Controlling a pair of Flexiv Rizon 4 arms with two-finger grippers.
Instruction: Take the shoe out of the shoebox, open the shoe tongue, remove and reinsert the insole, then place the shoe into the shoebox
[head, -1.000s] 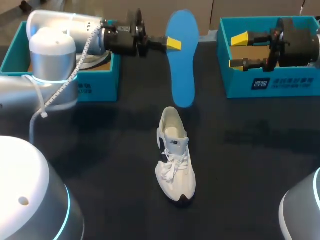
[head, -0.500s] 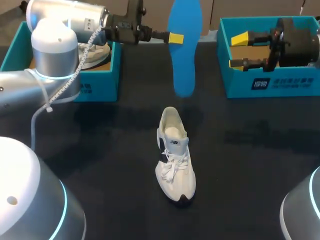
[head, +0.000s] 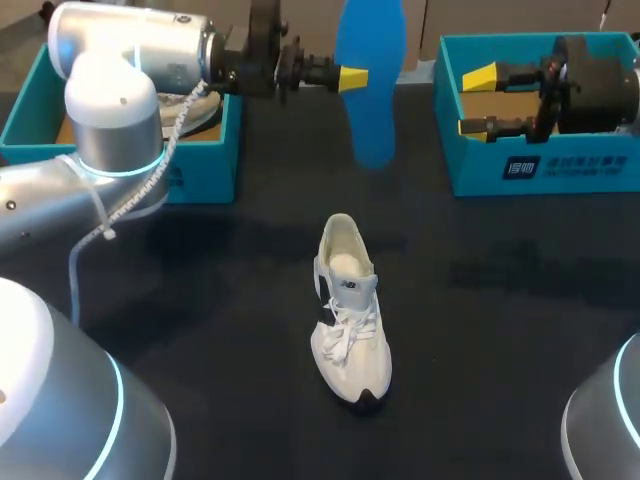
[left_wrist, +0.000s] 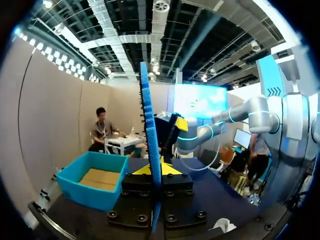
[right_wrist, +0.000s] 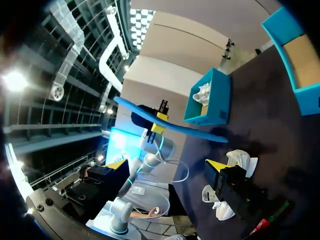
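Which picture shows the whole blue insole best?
The right wrist view. There the blue insole shows from end to end, held up in the air by the left hand. The head view cuts off its top end. The left wrist view sees only its thin edge.

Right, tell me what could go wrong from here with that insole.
The left tool pinches the blue insole by one edge, well above the table; it could slip out.
The white shoe stands unheld, so pushing the insole back in might tip or slide it.
The right tool is open at the right shoebox, not placed to steady the shoe.
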